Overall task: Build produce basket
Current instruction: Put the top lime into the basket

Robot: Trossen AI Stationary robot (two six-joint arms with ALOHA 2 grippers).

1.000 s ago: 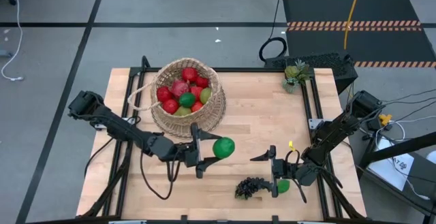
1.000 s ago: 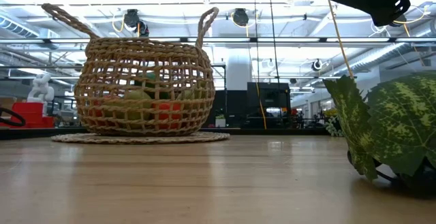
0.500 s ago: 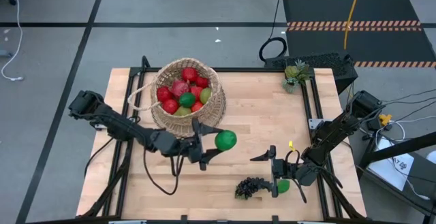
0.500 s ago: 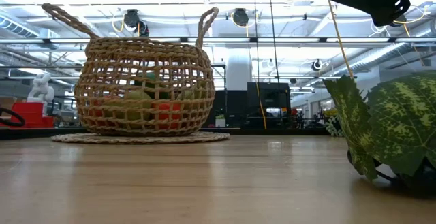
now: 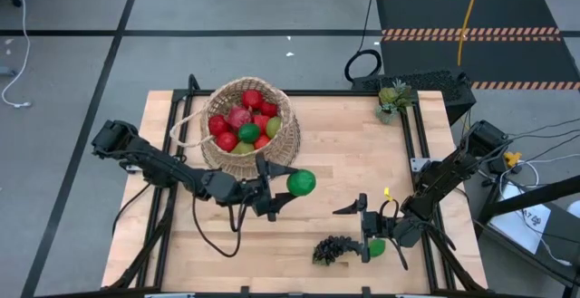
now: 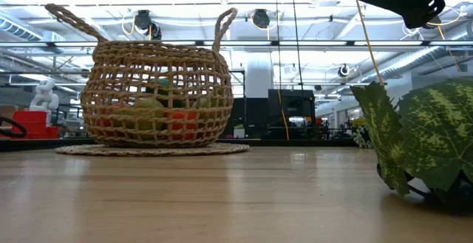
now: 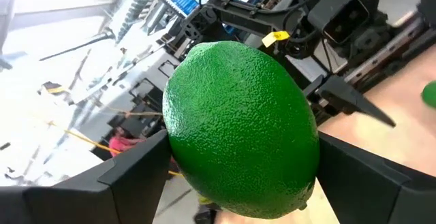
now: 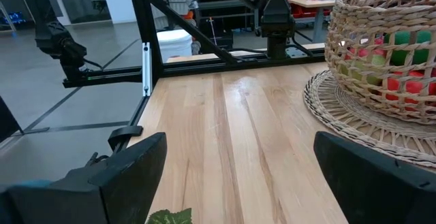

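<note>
Left gripper (image 5: 288, 184): you see its fingers clamped on a green lime (image 5: 301, 183), held above the table (image 5: 344, 153).
Lime position: just off the basket (image 5: 249, 128) at its 5 o'clock.
Basket: sits at the table's 11 o'clock, holding red, pink and green produce (image 5: 243, 121).
Right gripper (image 5: 362, 222): fingers apart, nothing between them, at the table's 5 o'clock.
Grape bunch (image 5: 335, 247): lies just beside the right gripper, at its 7 o'clock.
</note>
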